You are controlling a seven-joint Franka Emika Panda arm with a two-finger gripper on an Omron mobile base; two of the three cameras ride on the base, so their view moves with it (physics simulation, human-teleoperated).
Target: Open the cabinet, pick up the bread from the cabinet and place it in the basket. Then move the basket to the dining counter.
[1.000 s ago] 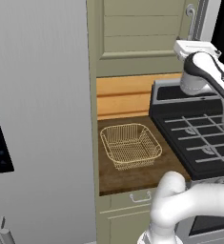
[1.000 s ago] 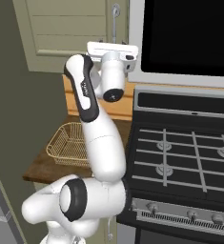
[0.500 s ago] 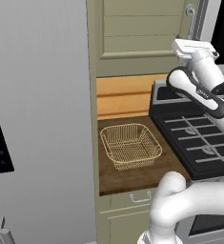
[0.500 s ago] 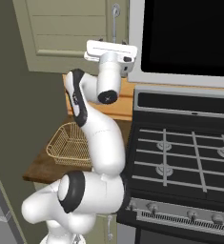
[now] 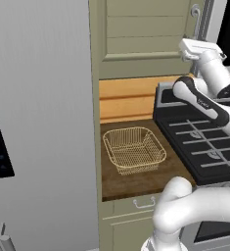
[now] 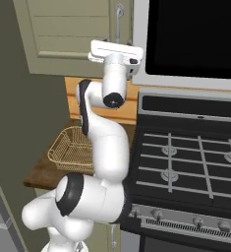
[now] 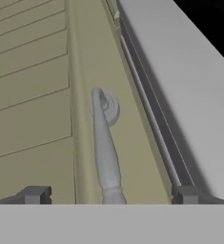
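Cabinet [image 5: 146,29] is the landmark: its sage-green door with horizontal grooves is shut, and the bread cannot be seen anywhere outside it. Its long silver handle [image 7: 105,147] sits on the right edge of the door, just beside the grey frame of the black microwave [image 6: 195,39]. The long axis of the handle runs up and down along this door edge, and in the hand view one end meets the door at a round mount.

The gripper [image 7: 108,195] is raised to the lower part of the cabinet door, in front of the handle. Its jaws are spread wide, one dark fingertip [image 7: 35,194] on each side of the handle, and they do not touch it.

Below the cabinet, the tan wire-mesh basket [image 5: 134,149] stands upright and empty on the short brown worktop [image 5: 136,182]. The opening of the basket faces upward. To the right of the cabinet and lower, the black stove [image 6: 186,162] touches the worktop. To the left of the cabinet stands the large grey fridge [image 5: 38,122].
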